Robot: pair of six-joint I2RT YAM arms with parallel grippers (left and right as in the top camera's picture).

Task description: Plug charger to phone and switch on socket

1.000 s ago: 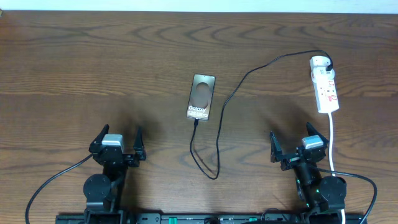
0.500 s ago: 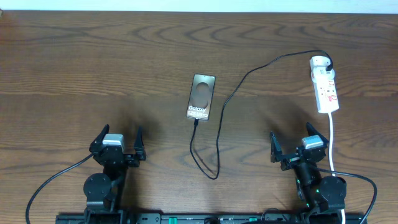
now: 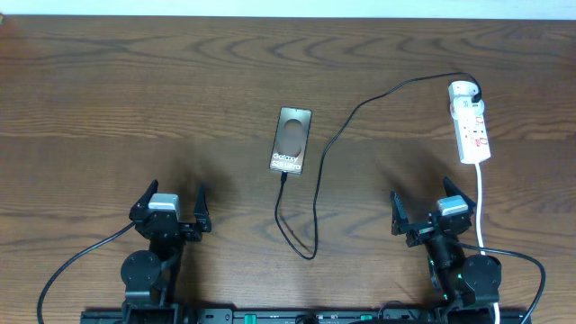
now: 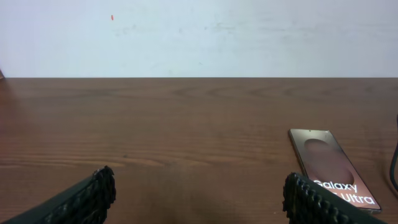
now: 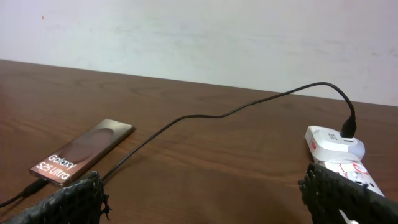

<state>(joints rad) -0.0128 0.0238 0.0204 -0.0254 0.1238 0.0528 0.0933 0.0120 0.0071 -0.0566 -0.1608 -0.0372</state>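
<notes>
Both arms sit folded low at the near edge of the table (image 3: pixel 135 90), wrists level, grippers pointing away toward the far side. The left gripper (image 3: pixel 175 191) is spread wide and has nothing in it; in its wrist view the two ribbed fingers (image 4: pixel 93 193) show only at the bottom corners, with bare wood between them. The right gripper (image 3: pixel 421 200) is likewise spread wide and empty, and its fingers (image 5: pixel 74 199) frame the lower corners of its own view. The phone (image 3: pixel 292 139) lies flat, face up, near the table's middle, well ahead of both grippers and a little closer to the left one's side, with its long axis running roughly near to far. The charger (image 3: pixel 317 180) runs from the black plug (image 5: pixel 349 127) in the far end of the socket (image 3: pixel 471 126), arcs left across the table, drops toward the near side, loops, and comes back up to the phone's near short edge. Its connector (image 3: pixel 283 175) meets that edge; whether it is fully seated cannot be told. The socket lies on the far right, ahead of the right gripper, lengthwise near to far, red markings on top; the switch position is too small to read. Its white cord (image 3: pixel 480 198) trails down past the right arm. A pale wall (image 4: pixel 199 37) backs the table.
</notes>
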